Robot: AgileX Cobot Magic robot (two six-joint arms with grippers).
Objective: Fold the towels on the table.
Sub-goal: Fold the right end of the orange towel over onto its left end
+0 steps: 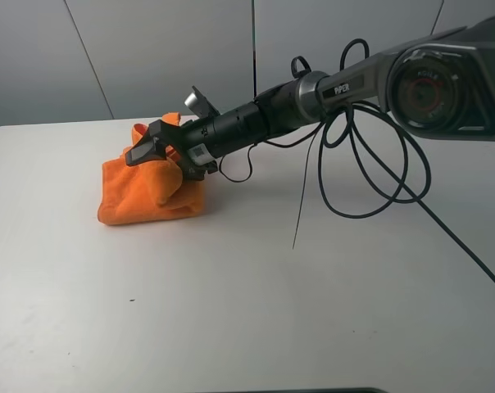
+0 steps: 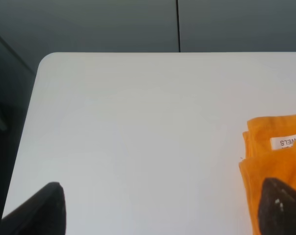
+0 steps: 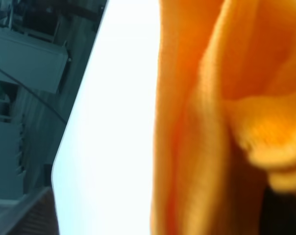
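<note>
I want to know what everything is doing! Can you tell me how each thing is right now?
towel: folded into a bunched stack, one part lifted.
right end effector: in the towel's folds; whether it grips is unclear.
left end effector: open, holding nothing, low over the table.
table: bare white top, towel resting on it.
label: showing, on the towel's edge.

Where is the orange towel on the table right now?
In the exterior high view the orange towel lies bunched on the left half of the table, towards the far edge, with the right gripper over it.
</note>
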